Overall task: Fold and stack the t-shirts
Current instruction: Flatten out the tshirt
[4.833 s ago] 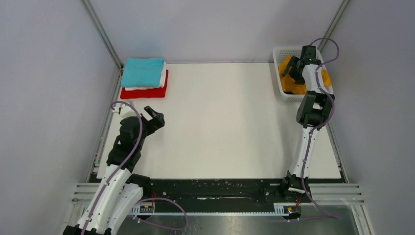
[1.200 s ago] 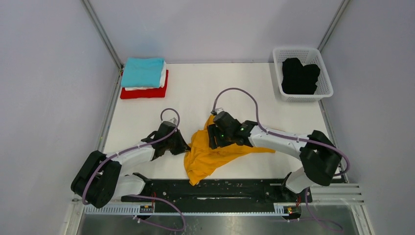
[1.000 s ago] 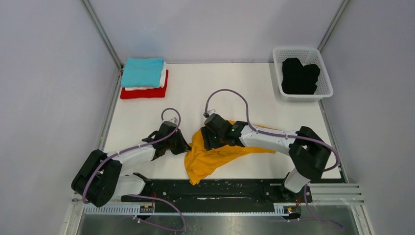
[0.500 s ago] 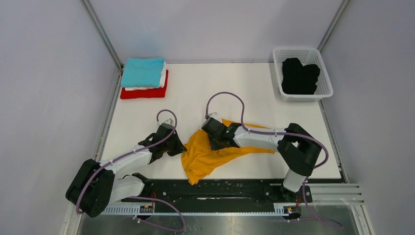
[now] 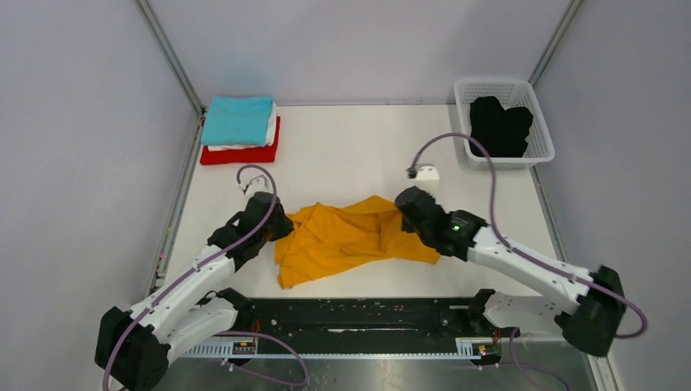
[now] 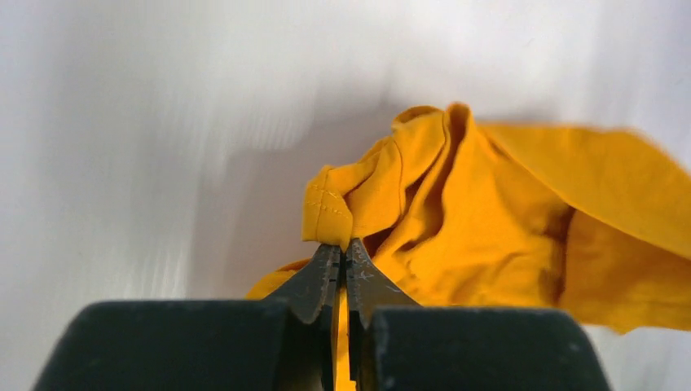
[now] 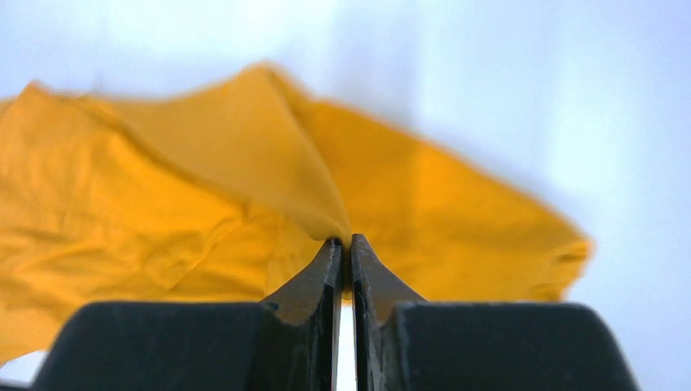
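An orange-yellow t-shirt (image 5: 350,239) lies crumpled across the table's near middle. My left gripper (image 5: 279,226) is shut on its left end, pinching a hemmed fold (image 6: 330,213) between the fingertips. My right gripper (image 5: 402,210) is shut on the shirt's right part, cloth (image 7: 244,187) gathered into its closed tips. A folded stack with a teal t-shirt (image 5: 238,120) over a white one (image 5: 272,124) and a red one (image 5: 241,153) sits at the back left. A black t-shirt (image 5: 499,125) is bunched in the basket.
The white mesh basket (image 5: 544,151) stands at the back right corner beside the frame post. A black rail (image 5: 358,314) runs along the table's near edge between the arm bases. The right arm's cable (image 5: 456,138) loops over the table near the basket.
The right gripper has closed on the orange-yellow shirt and pulled right, while the left gripper pulled left and back. The bunched shirt is now slack between them.
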Tool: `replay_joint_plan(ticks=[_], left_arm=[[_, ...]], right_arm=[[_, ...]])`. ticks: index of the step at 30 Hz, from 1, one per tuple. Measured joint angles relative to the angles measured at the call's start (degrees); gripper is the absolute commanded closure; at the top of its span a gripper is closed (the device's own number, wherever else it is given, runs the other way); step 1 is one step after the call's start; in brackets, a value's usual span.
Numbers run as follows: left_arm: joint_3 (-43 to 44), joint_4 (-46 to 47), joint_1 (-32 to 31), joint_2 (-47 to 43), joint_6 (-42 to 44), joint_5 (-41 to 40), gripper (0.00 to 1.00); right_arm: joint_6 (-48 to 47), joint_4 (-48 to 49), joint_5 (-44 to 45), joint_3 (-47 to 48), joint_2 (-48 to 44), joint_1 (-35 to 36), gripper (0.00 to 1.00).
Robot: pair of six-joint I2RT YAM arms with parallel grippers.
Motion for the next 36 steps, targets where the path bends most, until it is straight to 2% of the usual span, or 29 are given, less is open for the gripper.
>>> replay_joint_plan(ticks=[4,7,11,15,21,31,36], left_arm=[[8.68,-3.23,0.00,-1.90,1.53,-4.39,1.00],[15.50,-4.46,0.00,-4.48,3.04,-7.67,1.00],[22.14,-5.31,0.00,-9.64,5.31,-9.55,1.00],[30.10,-5.75,-0.02,-14.45,7.41,-8.33,1.00],[44.50,-5.38,-0.28,-18.12,11.72,-0.11,1.00],[67.89,-5.20,-0.31,-15.30,17.64,20.24,1.00],[76.83,-6.51,0.66,-11.26,19.89,25.46,1.00]], right_arm=[[-3.41,-2.29,5.22,0.13,-11.61,-5.88,1.00],[-7.34,-3.56,9.88,2.05,-20.00,-7.52,1.00],[-13.46,-3.91,13.20,8.68,-27.04,-7.74,1.00],[-18.43,-4.52,12.79,17.53,-30.82,-7.74,1.00],[-22.49,-8.48,3.13,33.81,-32.85,-7.72,1.00],[-24.46,-18.86,-20.70,59.89,-30.80,-7.72,1.00],[-25.79,-21.68,-22.88,65.77,-28.98,-7.74,1.00]])
